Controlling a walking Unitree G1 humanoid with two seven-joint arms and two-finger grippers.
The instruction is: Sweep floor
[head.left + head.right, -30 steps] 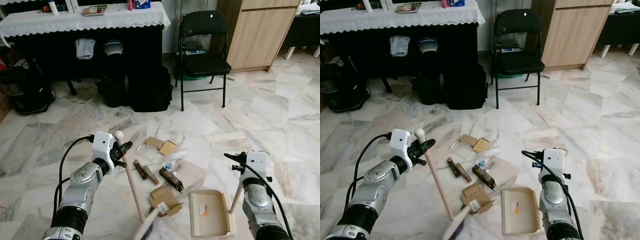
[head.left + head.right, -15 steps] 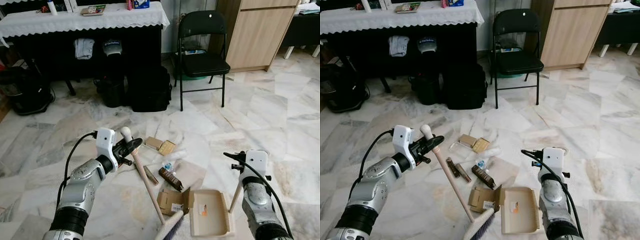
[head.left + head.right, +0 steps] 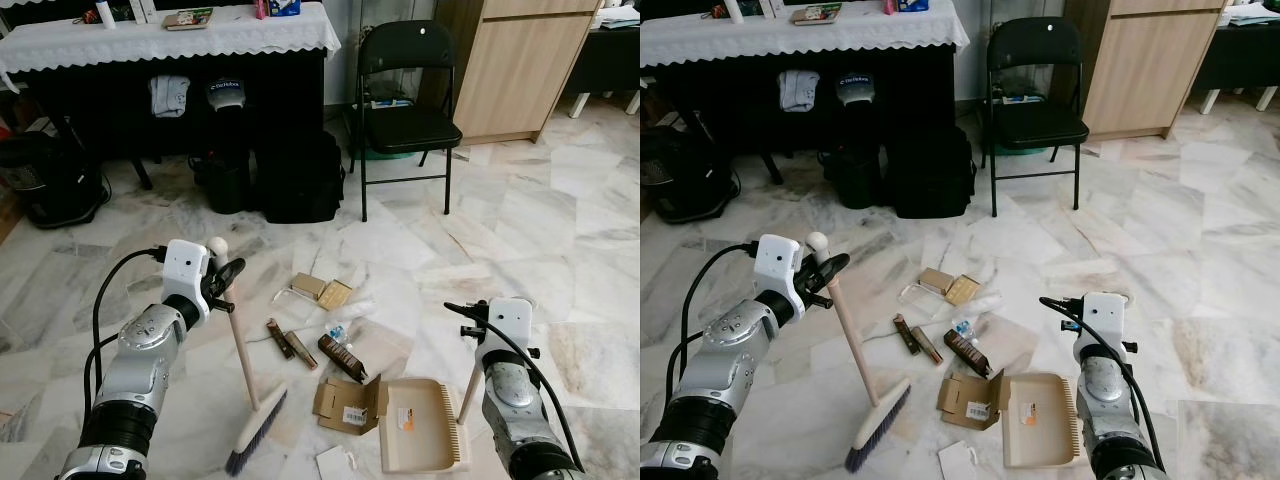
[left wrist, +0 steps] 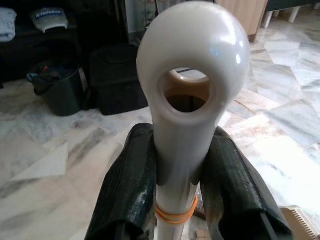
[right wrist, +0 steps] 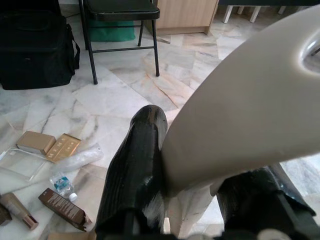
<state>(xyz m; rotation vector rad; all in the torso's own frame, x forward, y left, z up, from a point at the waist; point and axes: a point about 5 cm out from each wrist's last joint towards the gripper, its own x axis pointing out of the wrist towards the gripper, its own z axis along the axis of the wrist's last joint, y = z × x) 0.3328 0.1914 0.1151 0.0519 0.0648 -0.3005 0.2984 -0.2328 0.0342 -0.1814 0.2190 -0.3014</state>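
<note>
My left gripper (image 3: 228,278) is shut on the top of a beige broom handle (image 4: 186,125), just under its ringed end. The broom's brush head (image 3: 256,432) rests on the marble floor, left of the litter. My right gripper (image 5: 200,150) is shut on the upright handle (image 3: 468,378) of a beige dustpan (image 3: 425,425) lying flat on the floor. An opened cardboard box (image 3: 345,402) lies at the pan's left edge. A brown packet (image 3: 343,357), two small tan boxes (image 3: 322,290), a small bottle (image 3: 337,333) and a white scrap (image 3: 335,462) are scattered nearby.
A black folding chair (image 3: 405,90) stands straight ahead. Behind the litter, black bags (image 3: 300,175) sit under a table with a white cloth (image 3: 170,40). A wooden cabinet (image 3: 520,60) is at the back right, and a dark appliance (image 3: 50,180) at the far left.
The broom swept right, pushing the cardboard box against the dustpan, then swung back left; its brush now rests left of the litter. The left gripper moved left. The right gripper and dustpan stayed put.
</note>
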